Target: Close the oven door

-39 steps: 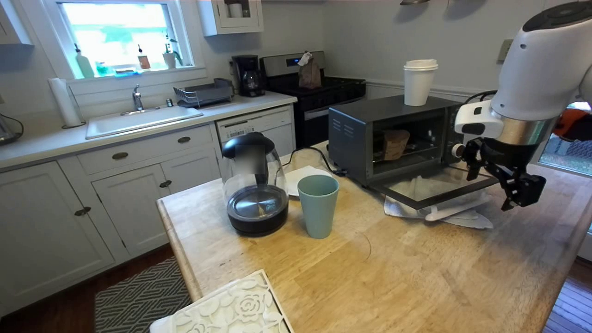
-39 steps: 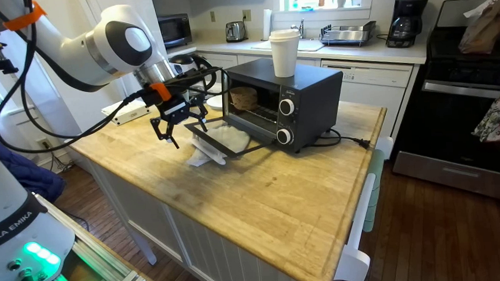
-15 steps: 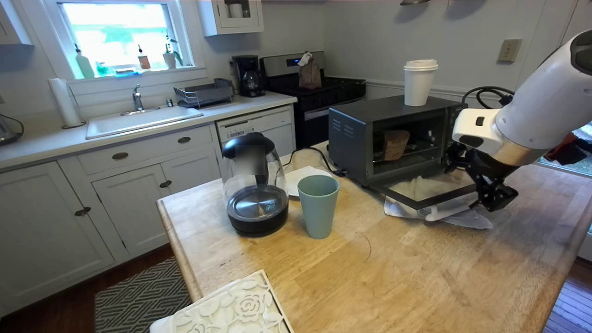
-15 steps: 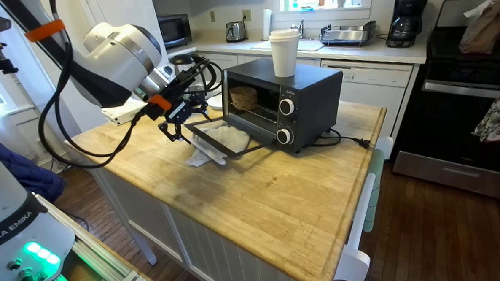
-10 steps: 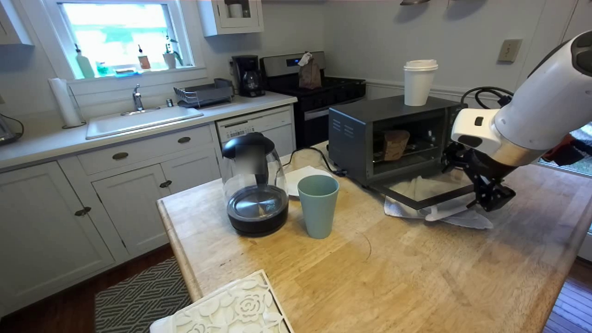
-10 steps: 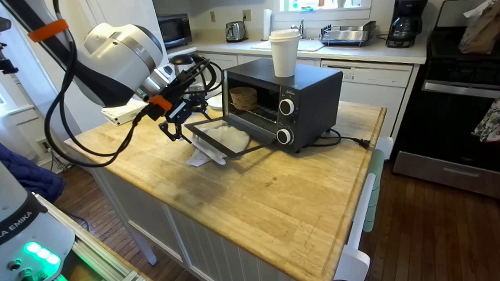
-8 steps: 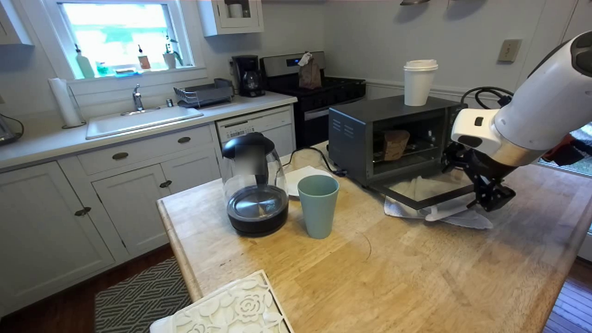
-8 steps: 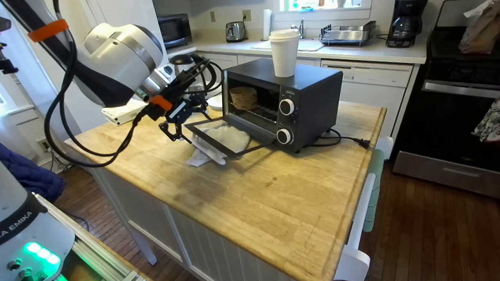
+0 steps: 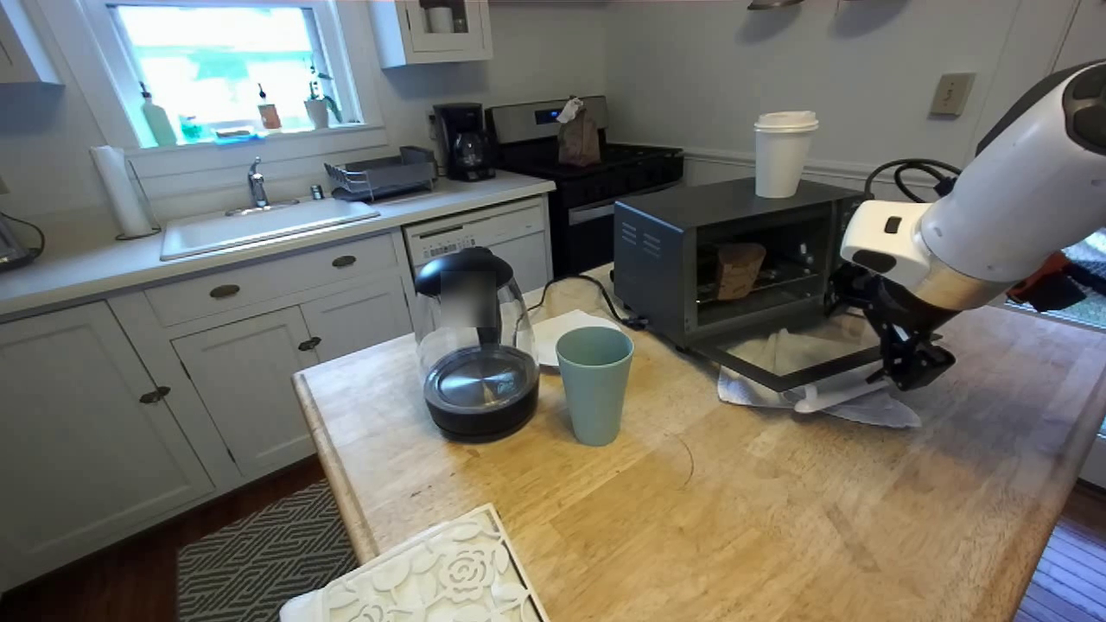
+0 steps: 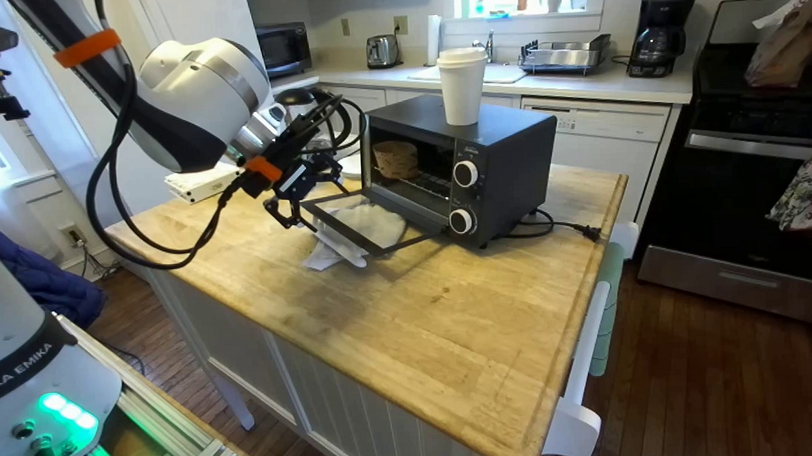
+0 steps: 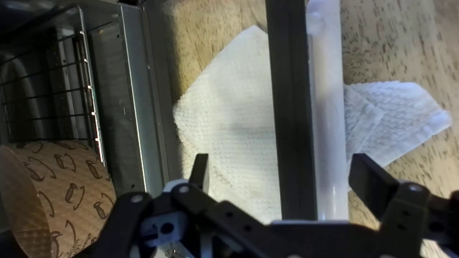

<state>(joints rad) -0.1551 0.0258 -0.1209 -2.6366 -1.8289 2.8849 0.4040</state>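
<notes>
"Any writing, near left?"

"The white, rounded robot base (image 10: 36, 381) is showing 'ANKA EMIKA', its start cut off."

"Next?"

"The black two-fingered gripper (image 10: 330, 211) is standing wide; in the wrist view it is straddling the front edge of the dark-framed glass oven door (image 11: 292, 107)."

"Right?"

"The black, boxy toaster oven (image 10: 513, 175), its lettering unreadably small; the door is lying lowered before it."

Kitchen, sink (image 9: 270, 235) below window (image 9: 220, 73), stove (image 10: 733, 196), dish rack (image 10: 563, 56), cabinets (image 9: 246, 371)

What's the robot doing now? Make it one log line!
oven door: open | gripper: open, handle between fingers in wrist view | white cup: on toaster oven
</notes>
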